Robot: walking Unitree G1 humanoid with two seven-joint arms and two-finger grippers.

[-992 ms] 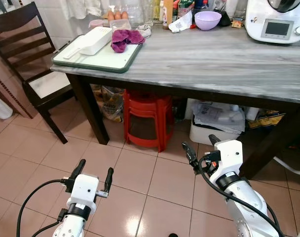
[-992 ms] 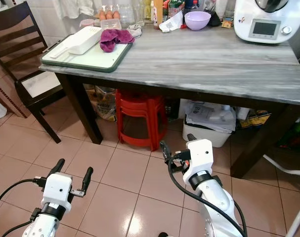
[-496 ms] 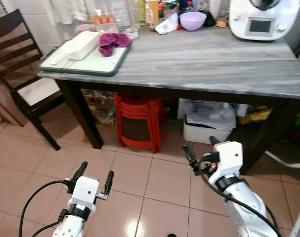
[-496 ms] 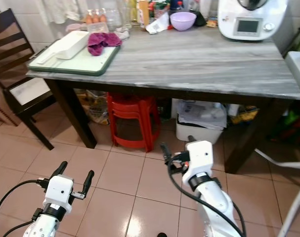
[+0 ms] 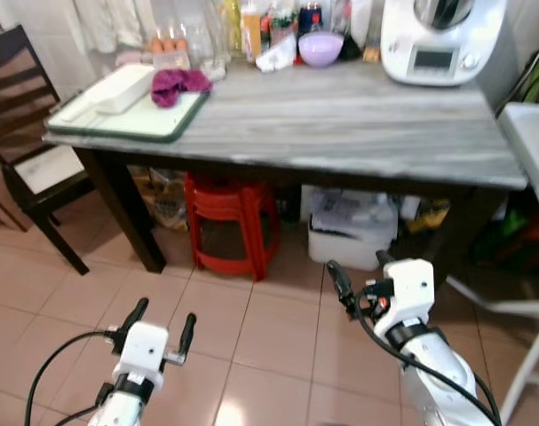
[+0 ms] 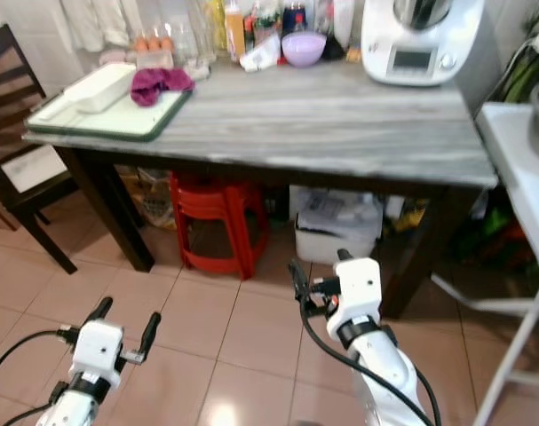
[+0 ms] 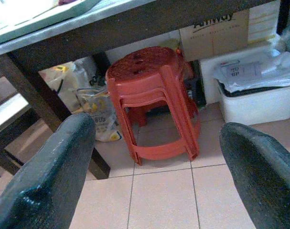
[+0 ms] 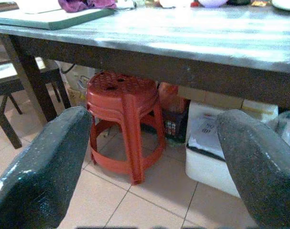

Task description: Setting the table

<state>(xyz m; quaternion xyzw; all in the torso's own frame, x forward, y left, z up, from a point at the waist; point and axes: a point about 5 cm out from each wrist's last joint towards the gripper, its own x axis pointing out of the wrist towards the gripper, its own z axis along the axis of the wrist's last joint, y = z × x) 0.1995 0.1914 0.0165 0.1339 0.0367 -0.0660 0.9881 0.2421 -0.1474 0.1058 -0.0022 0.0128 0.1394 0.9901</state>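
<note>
On the grey table [image 5: 340,115] we count one green tray [image 5: 118,120] holding one white box [image 5: 118,89] and one magenta cloth [image 5: 176,82]; one lilac bowl [image 5: 321,48], contents unseen. Left gripper [image 5: 156,325] and right gripper [image 5: 358,277] hang low, fingers spread, grasping nothing. Since earlier, our view has shifted right.

Red stools [image 5: 231,216] stacked under table, beside white bin [image 5: 351,232].

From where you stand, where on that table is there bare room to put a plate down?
The table's wide middle and near edge are bare, between the green tray and the white kitchen machine. The back edge is crowded with bottles and a purple bowl.
</note>
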